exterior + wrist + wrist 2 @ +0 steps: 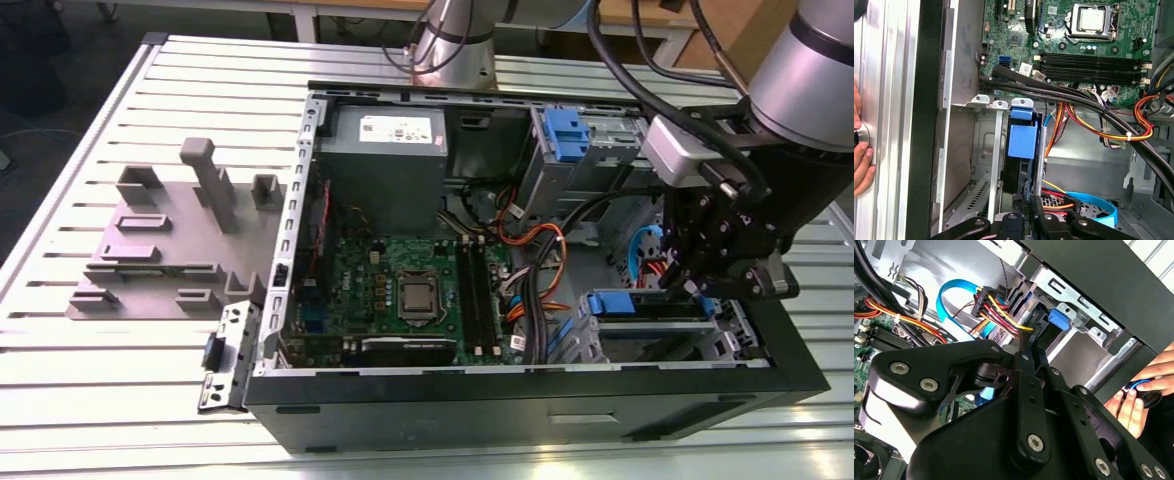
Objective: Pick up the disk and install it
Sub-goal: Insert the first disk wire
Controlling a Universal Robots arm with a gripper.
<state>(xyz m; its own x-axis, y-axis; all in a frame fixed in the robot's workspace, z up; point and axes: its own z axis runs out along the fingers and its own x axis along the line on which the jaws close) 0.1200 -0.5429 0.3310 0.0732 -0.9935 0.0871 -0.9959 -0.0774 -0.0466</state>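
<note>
Open computer case [534,400] on a slatted table [80,380], arm's gripper [721,285] lowered inside at the drive cage, disk [1022,145] standing in the cage slot, fingers closed around its edge, a hand [1131,407] outside the case.

A ribbed, light metal desk [80,360] of long parallel slats carries everything. Directly on it lies an open black computer case [534,400], set on its side with the motherboard facing up, toward the exterior view's right. Just beside the case, on the exterior view's left, stands a grey fixture block [167,240] with upright posts and slots. At the far edge of the desk rises the robot arm's base [454,50]. In the first wrist view a person's hand [861,150] rests on the slats.
</note>
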